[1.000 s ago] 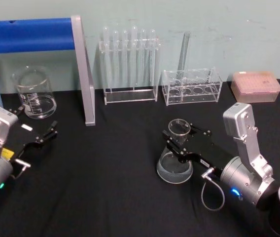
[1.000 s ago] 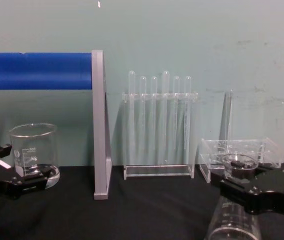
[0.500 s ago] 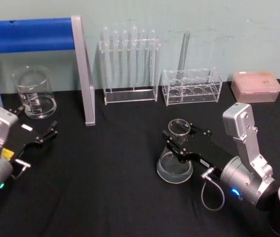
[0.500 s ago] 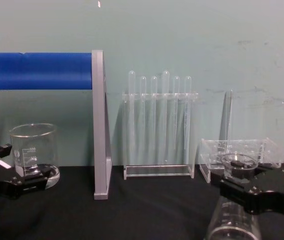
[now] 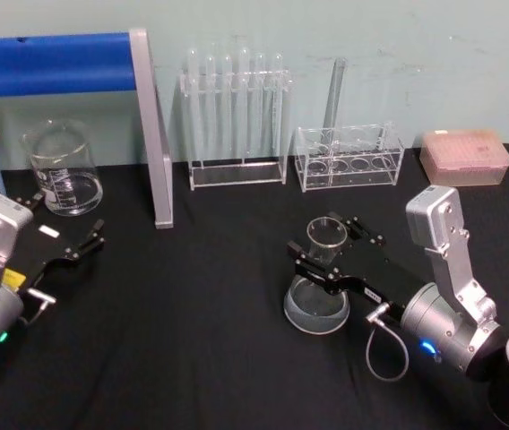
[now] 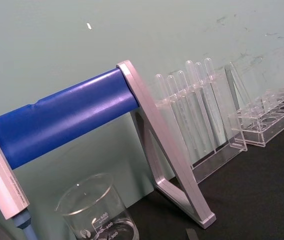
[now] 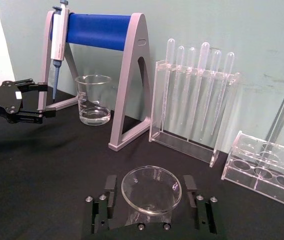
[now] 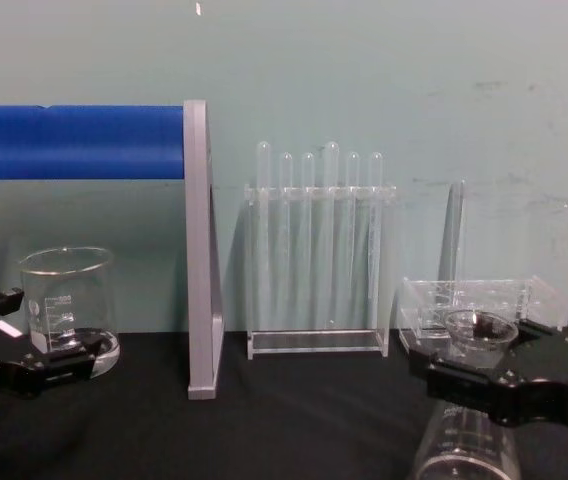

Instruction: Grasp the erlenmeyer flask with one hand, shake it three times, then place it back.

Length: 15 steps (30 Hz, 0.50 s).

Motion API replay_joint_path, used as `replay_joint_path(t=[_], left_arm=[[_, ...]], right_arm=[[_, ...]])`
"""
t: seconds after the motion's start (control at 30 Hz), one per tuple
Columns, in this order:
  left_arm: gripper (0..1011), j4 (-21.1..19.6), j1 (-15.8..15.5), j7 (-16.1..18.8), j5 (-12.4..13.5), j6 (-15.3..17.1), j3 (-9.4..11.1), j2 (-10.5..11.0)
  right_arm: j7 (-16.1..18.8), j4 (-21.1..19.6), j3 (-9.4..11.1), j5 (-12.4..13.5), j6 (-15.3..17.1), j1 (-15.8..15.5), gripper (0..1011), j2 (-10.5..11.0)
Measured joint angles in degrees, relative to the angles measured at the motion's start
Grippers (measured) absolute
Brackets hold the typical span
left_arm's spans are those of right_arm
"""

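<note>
Right gripper (image 5: 324,240): jaws, earlier closed on the neck of the erlenmeyer flask (image 5: 315,309), now parted; flask stands on the table (image 5: 192,340), apparently released. Left gripper (image 5: 63,226) parked at table's left, jaws open.

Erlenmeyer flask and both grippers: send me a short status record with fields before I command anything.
flask: erlenmeyer flask upright, base on the black table
right gripper: right gripper around the flask's neck, jaws open, a gap on each side
left gripper: left gripper open, idle at the table's left, near the beaker
flask lifted: no
</note>
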Motion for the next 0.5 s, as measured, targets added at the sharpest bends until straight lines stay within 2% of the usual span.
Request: replay_joint_path(t=[0.03,0.2,0.5], left_arm=[[1001,0.00,0.00,0.00,0.00,0.00,0.00,0.00],[1001,0.00,0.00,0.00,0.00,0.00,0.00,0.00],[1001,0.00,0.00,0.00,0.00,0.00,0.00,0.00]], right_arm=[[0.00,0.00,0.00,0.00,0.00,0.00,848,0.00],[0.00,0.00,0.00,0.01,0.01,0.00,978,0.00],[0.00,0.02,0.00,0.01,0.01,0.00,1000,0.00]])
